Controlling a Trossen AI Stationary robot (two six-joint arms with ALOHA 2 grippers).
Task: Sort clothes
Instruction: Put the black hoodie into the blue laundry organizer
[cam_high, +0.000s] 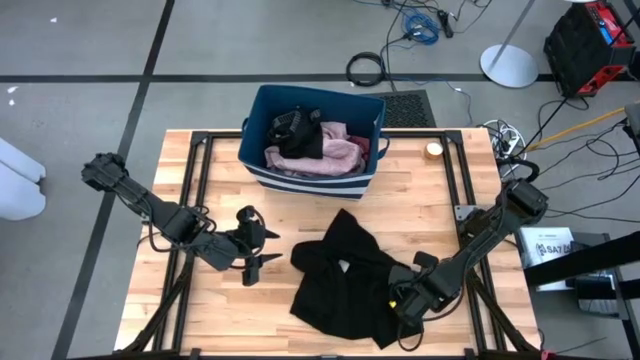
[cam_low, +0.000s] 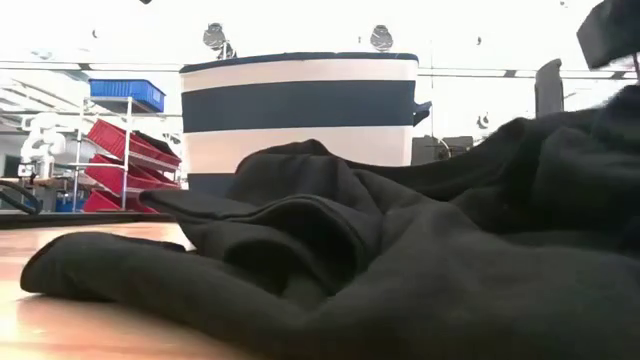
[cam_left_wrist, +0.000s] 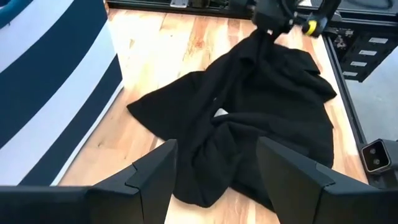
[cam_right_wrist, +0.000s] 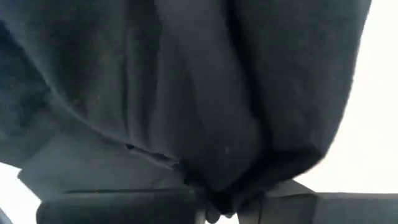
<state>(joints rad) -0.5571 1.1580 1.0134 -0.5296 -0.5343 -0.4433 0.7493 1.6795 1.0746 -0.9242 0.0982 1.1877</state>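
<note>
Right gripper (cam_high: 403, 303) fingers pinch the soft, crumpled black garment (cam_high: 345, 270); left gripper (cam_high: 262, 246) fingers spread apart.

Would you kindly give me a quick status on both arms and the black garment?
Left gripper open, waiting beside the garment. Right gripper shut on black garment, at its right edge. Striped bin behind, nothing blocking.

Overhead cam looks straight down on the table (cam_high: 200, 300); the low one sits at tabletop height, right up against the black garment (cam_low: 420, 260), striped bin (cam_low: 300, 110) at its 12 o'clock. Both show them.
</note>
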